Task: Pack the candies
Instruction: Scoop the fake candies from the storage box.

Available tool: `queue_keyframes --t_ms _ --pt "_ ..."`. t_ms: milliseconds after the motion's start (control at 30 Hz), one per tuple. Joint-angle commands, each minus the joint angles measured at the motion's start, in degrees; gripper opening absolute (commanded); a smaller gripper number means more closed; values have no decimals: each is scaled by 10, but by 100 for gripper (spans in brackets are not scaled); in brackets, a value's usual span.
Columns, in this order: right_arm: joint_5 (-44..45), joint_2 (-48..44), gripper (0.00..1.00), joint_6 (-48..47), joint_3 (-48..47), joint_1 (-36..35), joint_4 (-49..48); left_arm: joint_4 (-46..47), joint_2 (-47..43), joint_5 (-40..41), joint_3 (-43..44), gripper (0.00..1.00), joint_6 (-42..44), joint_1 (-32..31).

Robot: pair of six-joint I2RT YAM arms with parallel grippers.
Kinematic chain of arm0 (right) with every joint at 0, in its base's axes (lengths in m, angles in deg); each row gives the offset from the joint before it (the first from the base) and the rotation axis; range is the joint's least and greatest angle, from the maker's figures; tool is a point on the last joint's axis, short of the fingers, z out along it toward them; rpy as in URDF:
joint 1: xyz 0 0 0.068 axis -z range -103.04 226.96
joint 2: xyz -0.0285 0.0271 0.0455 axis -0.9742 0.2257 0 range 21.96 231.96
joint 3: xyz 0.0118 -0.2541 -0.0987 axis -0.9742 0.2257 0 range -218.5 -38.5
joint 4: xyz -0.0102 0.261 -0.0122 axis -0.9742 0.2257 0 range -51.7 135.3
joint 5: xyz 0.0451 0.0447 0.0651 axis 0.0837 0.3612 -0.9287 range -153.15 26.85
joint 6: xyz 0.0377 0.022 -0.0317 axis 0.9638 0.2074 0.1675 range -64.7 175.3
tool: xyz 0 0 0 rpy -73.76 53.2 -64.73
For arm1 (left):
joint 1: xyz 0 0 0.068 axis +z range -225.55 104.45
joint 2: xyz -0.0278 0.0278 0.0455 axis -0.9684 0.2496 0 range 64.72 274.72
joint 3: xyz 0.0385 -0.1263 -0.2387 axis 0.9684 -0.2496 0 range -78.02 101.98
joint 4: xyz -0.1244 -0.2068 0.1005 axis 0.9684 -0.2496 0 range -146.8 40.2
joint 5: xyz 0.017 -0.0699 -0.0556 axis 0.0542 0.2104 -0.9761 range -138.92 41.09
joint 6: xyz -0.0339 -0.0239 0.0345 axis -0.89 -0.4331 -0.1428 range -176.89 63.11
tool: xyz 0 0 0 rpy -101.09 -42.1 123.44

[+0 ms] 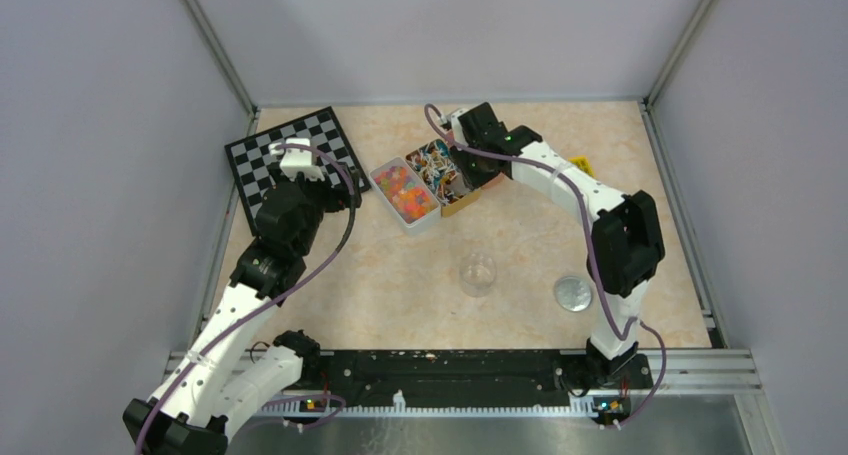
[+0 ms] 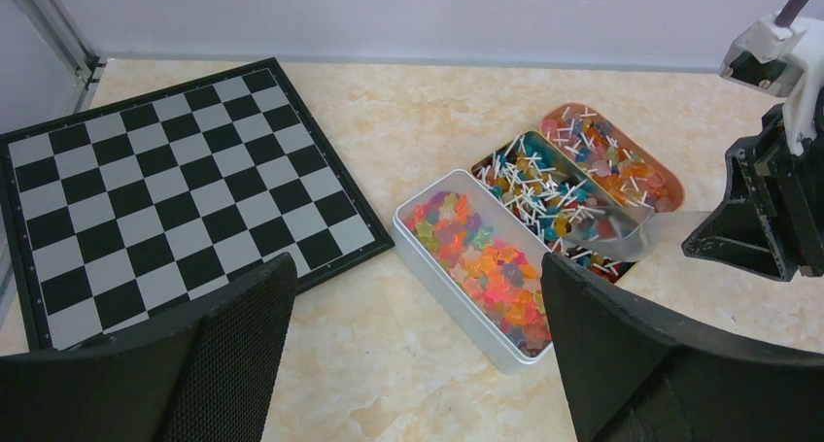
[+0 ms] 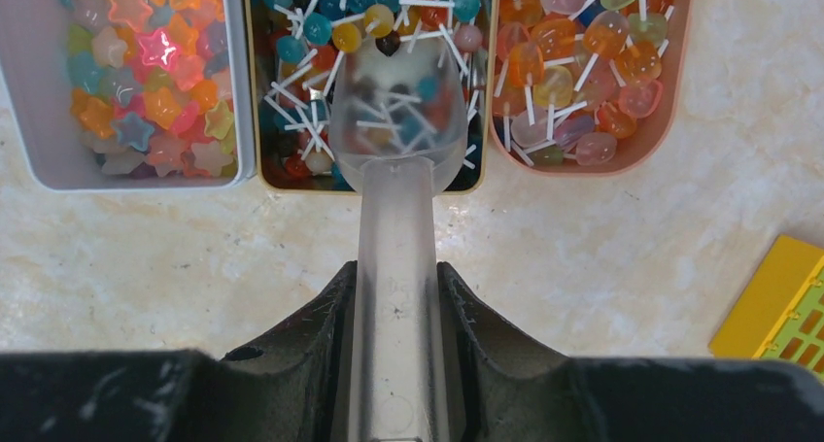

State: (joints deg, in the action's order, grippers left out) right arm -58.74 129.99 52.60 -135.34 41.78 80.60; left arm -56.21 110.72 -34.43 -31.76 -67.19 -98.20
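The candies lie in three open containers side by side. Star-shaped sweets fill a white tin (image 1: 405, 193) (image 2: 466, 267) (image 3: 136, 83). Small lollipops with white sticks fill the middle box (image 2: 539, 185) (image 3: 291, 83). Bigger lollipops fill an orange tray (image 2: 612, 155) (image 3: 583, 73). My right gripper (image 3: 396, 277) (image 1: 465, 165) is shut on the handle of a clear plastic scoop (image 3: 394, 209) (image 2: 622, 230), whose bowl rests in the middle box. My left gripper (image 2: 416, 267) (image 1: 335, 190) is open and empty, above the table just left of the white tin.
A black-and-white chessboard (image 1: 290, 155) (image 2: 165, 189) lies at the back left. A clear cup (image 1: 478, 273) and a round clear lid (image 1: 573, 292) stand on the near middle of the table. A yellow block with green squares (image 3: 777, 306) (image 1: 583, 165) lies right of the containers.
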Motion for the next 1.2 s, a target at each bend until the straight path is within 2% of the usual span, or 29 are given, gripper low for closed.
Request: queue_keyframes --t_ms 0,1167 --pt "3 -39 0 9 35 -7 -56 28 -2 6 -2 99 6 -2" --pt "-21 -89 0 16 211 -8 -260 29 -3 6 -4 99 6 -2"
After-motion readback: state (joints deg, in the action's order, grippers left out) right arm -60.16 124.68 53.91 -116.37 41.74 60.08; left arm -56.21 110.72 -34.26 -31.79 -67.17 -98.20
